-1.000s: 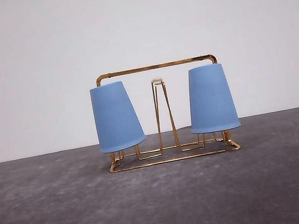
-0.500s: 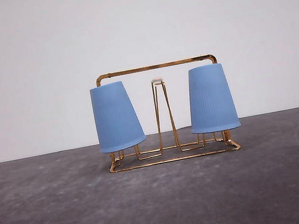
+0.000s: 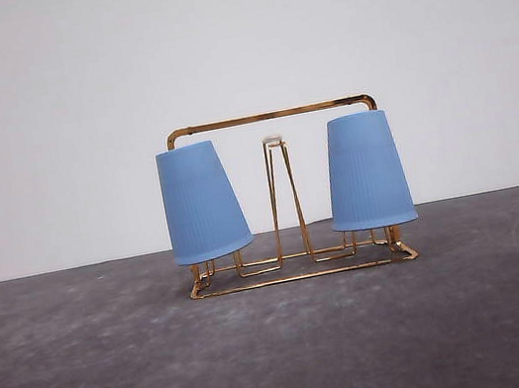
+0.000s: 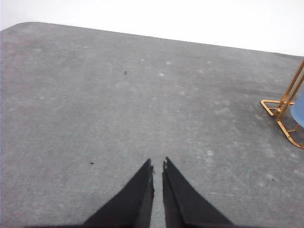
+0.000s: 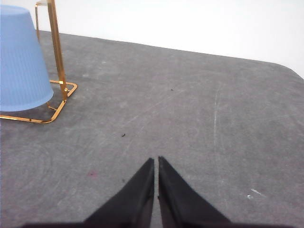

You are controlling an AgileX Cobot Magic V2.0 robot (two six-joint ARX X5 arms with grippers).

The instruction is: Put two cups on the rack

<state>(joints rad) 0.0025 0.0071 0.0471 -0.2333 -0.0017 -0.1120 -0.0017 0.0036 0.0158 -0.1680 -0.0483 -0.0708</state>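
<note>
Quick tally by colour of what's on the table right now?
Light blue: 2, the left cup and the right cup, both upside down on the rack
Gold: 1, the rack
Total: 3

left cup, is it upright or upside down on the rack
Upside down. The left cup sits on the rack with its wide rim at the bottom and narrow closed base on top, leaning slightly.

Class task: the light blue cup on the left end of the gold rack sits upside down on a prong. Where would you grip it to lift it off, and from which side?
Grip the left cup across its ribbed wall, near mid-height, coming from the rack's outer left side. It hangs mouth-down and tilted, widening downward; the frame leaves the cup's front open. Lift along the tilt.
</note>
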